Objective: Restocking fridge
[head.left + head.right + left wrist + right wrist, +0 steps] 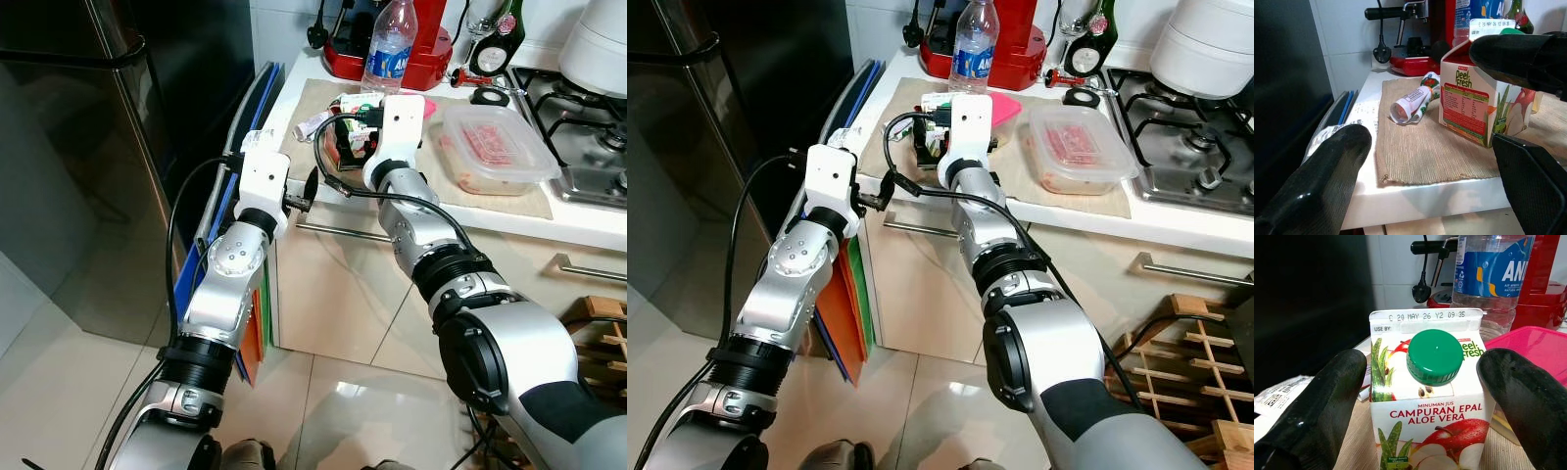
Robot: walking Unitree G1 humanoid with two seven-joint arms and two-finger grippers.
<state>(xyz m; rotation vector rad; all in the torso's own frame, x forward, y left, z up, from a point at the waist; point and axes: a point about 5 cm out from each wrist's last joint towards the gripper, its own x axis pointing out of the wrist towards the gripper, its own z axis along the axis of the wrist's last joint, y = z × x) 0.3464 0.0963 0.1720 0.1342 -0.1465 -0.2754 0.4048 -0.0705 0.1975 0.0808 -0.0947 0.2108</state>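
From my head, looking down, the juice carton (345, 145) stands upright on the woven mat (509, 201) near the counter's (588, 227) front edge, and I place everything by it; my right gripper (355, 137) reaches over that edge with its fingers spread to either side of the carton; my left gripper (306, 192) is held just in front of the carton, slightly above the counter's edge, higher than the drawer handle (338, 231); the dark fridge (88, 147) stands well to the carton's left, with flat folders (257, 103) wedged between fridge and counter; open floor (343, 401) lies under my arms; to the carton's right sits a lidded clear box (495, 147) holding something pink; behind the carton stand a water bottle (389, 44) and a red machine (431, 49).

Along my left wrist, my two fingers (1322, 181) are parted with the mat's frayed front edge between them; the carton stands back from that edge, a rolled wrapper (1413, 103) lies just left of it, and my right gripper's finger (1520, 56) crosses its top.

Along my right wrist, my fingers (1312, 411) stand apart on both sides of the carton, not clearly touching; its green cap (1434, 356) faces me, closed; a pink tub (1535, 345) sits just behind on the right, the bottle behind that.
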